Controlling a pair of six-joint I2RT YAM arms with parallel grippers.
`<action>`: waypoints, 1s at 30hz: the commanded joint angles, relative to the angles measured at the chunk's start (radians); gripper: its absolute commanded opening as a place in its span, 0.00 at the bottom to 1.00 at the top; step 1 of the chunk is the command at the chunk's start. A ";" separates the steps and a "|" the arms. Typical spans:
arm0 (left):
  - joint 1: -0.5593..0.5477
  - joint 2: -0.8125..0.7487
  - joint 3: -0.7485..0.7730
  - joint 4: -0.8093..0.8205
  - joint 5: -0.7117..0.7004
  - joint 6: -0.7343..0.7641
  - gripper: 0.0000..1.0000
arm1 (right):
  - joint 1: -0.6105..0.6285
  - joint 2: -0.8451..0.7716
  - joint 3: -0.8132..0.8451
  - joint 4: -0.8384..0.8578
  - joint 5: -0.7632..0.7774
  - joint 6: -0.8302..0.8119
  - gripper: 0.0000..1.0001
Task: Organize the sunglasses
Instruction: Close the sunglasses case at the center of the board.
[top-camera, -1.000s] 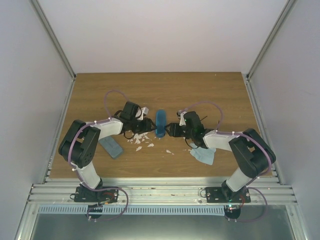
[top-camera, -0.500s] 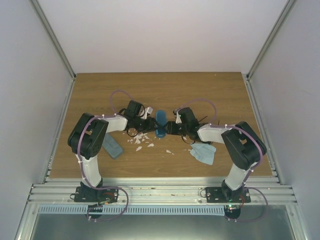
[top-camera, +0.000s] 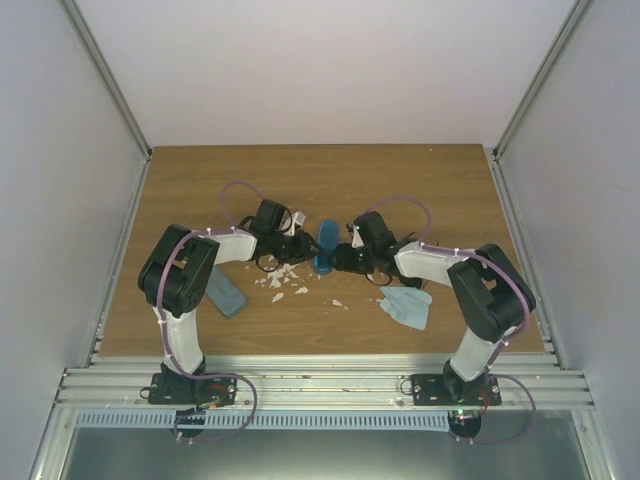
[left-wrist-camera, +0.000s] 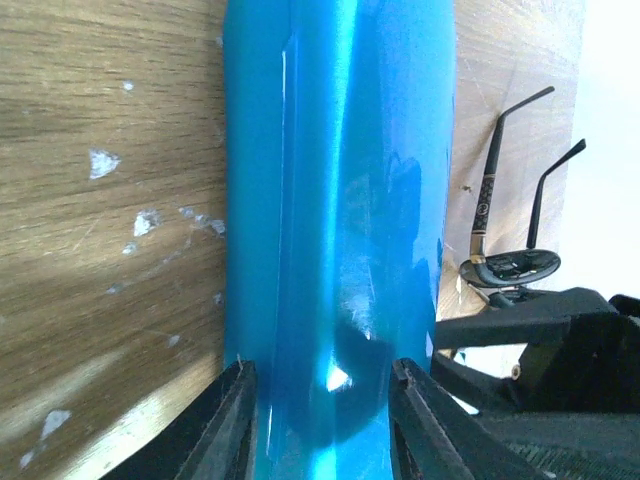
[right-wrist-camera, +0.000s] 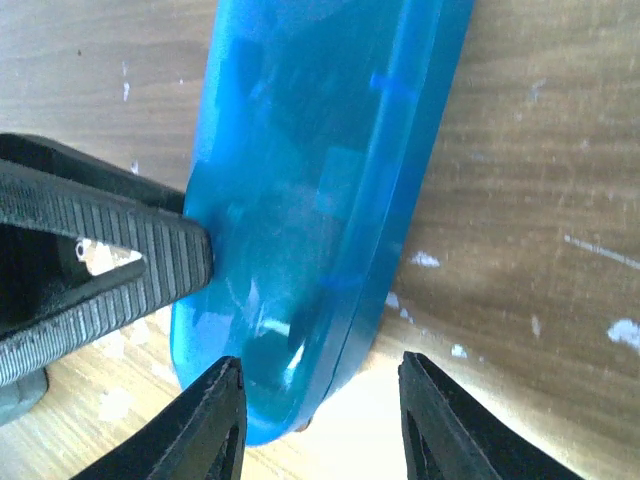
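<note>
The bright blue oval case (top-camera: 325, 246) lies mid-table. My left gripper (top-camera: 307, 244) is shut across the case (left-wrist-camera: 340, 200), a finger (left-wrist-camera: 232, 425) pressed on each side. My right gripper (top-camera: 337, 258) is open around the case's end (right-wrist-camera: 300, 250), its left finger touching and its right finger (right-wrist-camera: 440, 420) apart. The black sunglasses (left-wrist-camera: 505, 225), with thin arms, lie beyond the case in the left wrist view, and by my right wrist in the top view (top-camera: 377, 276). A dark cable loop hangs under my left wrist; its colour is unclear.
A grey-blue rectangular case (top-camera: 222, 292) lies left front. A pale blue cloth (top-camera: 407, 305) lies right front. White chips (top-camera: 284, 281) are scattered in front of the blue case. Walls close in the wooden table (top-camera: 320, 180) on three sides.
Both grippers have stayed at the blue case. The left one now grips it. The case has shifted a little and looks slightly tilted from above.
</note>
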 joint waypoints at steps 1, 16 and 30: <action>-0.032 0.062 -0.039 -0.002 -0.070 -0.090 0.36 | 0.000 -0.048 0.002 -0.101 -0.015 0.026 0.43; -0.033 0.096 0.065 -0.008 -0.043 -0.095 0.48 | -0.045 -0.022 0.039 -0.113 0.069 -0.097 0.42; -0.006 0.149 0.055 0.048 -0.038 -0.228 0.61 | -0.049 0.038 0.064 -0.151 0.151 -0.111 0.44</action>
